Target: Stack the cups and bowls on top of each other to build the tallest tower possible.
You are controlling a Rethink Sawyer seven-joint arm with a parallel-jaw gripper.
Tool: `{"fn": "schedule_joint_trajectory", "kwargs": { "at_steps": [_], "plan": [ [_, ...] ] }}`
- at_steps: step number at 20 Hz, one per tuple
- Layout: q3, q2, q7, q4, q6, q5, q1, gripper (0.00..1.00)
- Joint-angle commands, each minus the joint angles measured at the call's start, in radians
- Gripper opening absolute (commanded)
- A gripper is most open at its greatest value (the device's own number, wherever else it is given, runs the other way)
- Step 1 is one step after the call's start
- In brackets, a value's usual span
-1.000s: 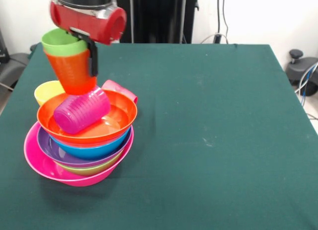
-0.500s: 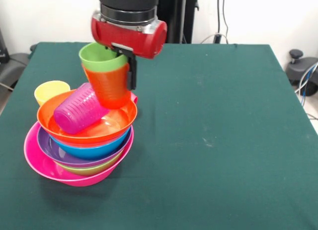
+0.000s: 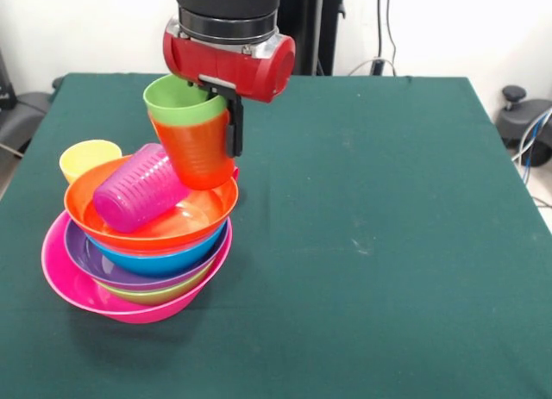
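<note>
The end effector (image 3: 231,123) is pinching the wall of the green cup (image 3: 183,102), which sits nested inside the orange cup (image 3: 195,152); one dark finger runs down the outside of the pair on their right side, the other is hidden inside. The grip on the rim would account for both cups hanging together, tilted, with their mouths up and leaning left. The pair hangs above the far right rim of the orange bowl (image 3: 203,211), the orange cup's base close to that rim; contact cannot be told.

The placement suggests the pair is being brought over the tower (image 3: 138,244) for setting down in the top bowl.

The tower stands at the left of the desk (image 3: 371,244). Its bowls nest mouth-up: pink bowl (image 3: 73,289) at the bottom, then a green bowl (image 3: 151,294) showing only as a sliver, purple bowl (image 3: 86,259), blue bowl, another pink bowl and the orange bowl on top. A purple cup (image 3: 138,190) lies on its side inside the orange bowl, occupying much of its floor; this could hinder a level seat for the carried pair.

A yellow cup (image 3: 86,158) stands upright on the desk just beyond the tower at the left. A small pink-red edge (image 3: 235,170) shows behind the orange cup; its identity cannot be confirmed.

Count: bowls, six. Cups clearly seen, four.
</note>
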State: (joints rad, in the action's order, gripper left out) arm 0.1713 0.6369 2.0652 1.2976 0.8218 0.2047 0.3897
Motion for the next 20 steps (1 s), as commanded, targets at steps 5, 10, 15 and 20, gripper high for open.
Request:
{"fn": "schedule_joint_trajectory", "kwargs": {
  "at_steps": [5,10,15,20],
  "plan": [
    [0.002,0.002,0.009,0.037,0.045,-0.006,0.032,0.00],
    [0.002,-0.020,0.009,0.018,0.037,0.000,0.036,0.00],
    [-0.001,-0.019,0.002,0.021,0.032,0.004,0.040,0.00],
    [-0.010,-0.024,0.005,0.011,0.037,0.005,0.032,0.00]
  ]
}}
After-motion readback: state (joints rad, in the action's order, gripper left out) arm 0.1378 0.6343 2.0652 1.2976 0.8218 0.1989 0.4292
